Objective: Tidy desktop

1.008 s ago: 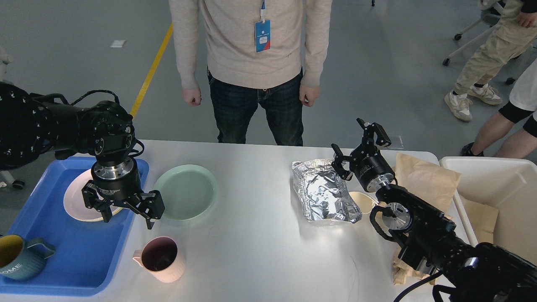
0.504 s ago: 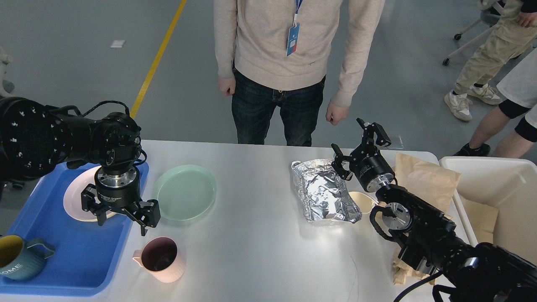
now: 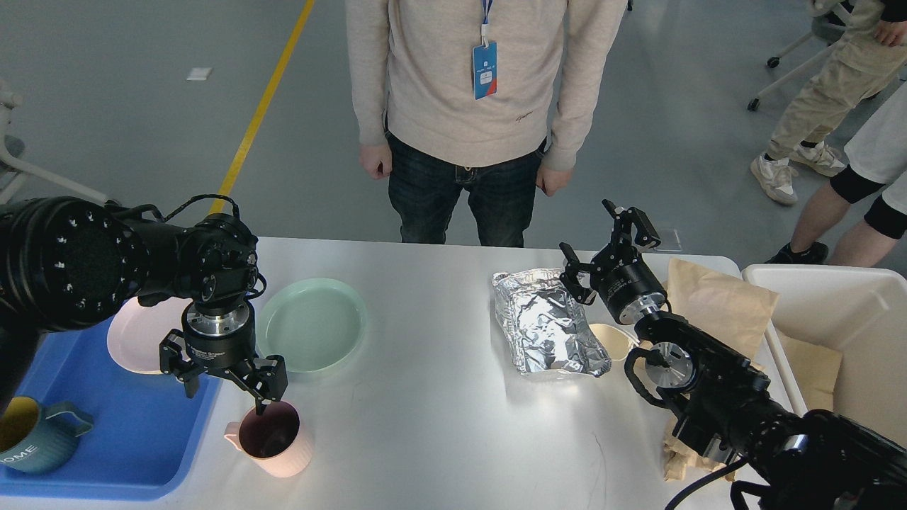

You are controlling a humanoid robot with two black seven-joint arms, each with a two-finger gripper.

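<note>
White and glossy, the tabletop [image 3: 425,418] fills the middle of the head view, only partly tidied. Already in the blue tray [image 3: 134,439] at its left edge: a pale pink plate [image 3: 138,340] and a blue-green mug [image 3: 32,443]. Still loose on the bare surface: a pink mug [image 3: 273,439] just beside the tray, a mint-green plate [image 3: 312,322] behind it, a crumpled foil wrapper [image 3: 545,326] right of centre, a small cream cup [image 3: 613,340] touching the foil, and brown paper bags [image 3: 719,304] near the white bin [image 3: 836,304], with more brown paper inside the bin. Left end effector [image 3: 223,379] pointing down, fingers spread, empty, one fingertip right at the pink mug's rim; probably the next item for the tray. Right end effector [image 3: 602,248] raised above the foil's far corner, fingers apart, gripping nothing. Roughly a third done by this reckoning; dishes and rubbish both remain.
</note>
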